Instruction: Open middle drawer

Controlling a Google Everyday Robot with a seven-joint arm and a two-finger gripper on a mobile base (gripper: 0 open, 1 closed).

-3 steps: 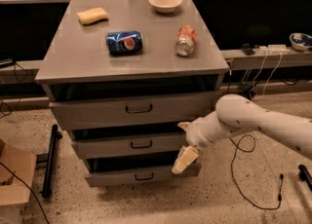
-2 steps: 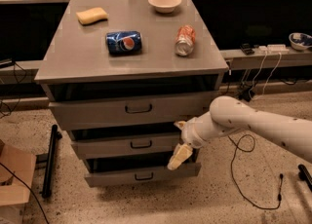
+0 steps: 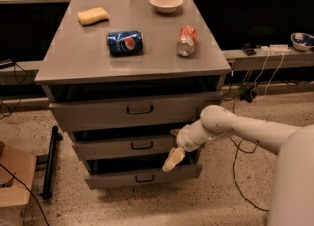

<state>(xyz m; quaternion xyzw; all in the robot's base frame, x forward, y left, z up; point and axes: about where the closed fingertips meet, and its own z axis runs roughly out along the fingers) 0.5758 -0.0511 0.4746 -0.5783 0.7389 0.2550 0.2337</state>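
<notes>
The grey cabinet has three drawers. The middle drawer point(image 3: 117, 147) has a low wide front with a small dark bail handle point(image 3: 142, 145) at its centre, and it stands slightly out from the frame. My gripper point(image 3: 173, 154) is at the right part of that front, to the right of the handle, with its cream tip hanging down over the gap above the bottom drawer. My white arm point(image 3: 240, 129) comes in from the right.
The tall top drawer point(image 3: 98, 114) and the bottom drawer point(image 3: 117, 178) are both slightly out too. On the cabinet top point(image 3: 64, 58) lie a blue can point(image 3: 124, 42), an orange can point(image 3: 186, 40), a yellow sponge point(image 3: 92, 15) and a bowl point(image 3: 166, 2). A cardboard box point(image 3: 12, 181) and a black bar point(image 3: 50, 161) are on the floor at the left. Cables lie at the right.
My gripper has moved left along the drawer fronts, closer to the middle drawer's handle. The drawers have not visibly moved.
</notes>
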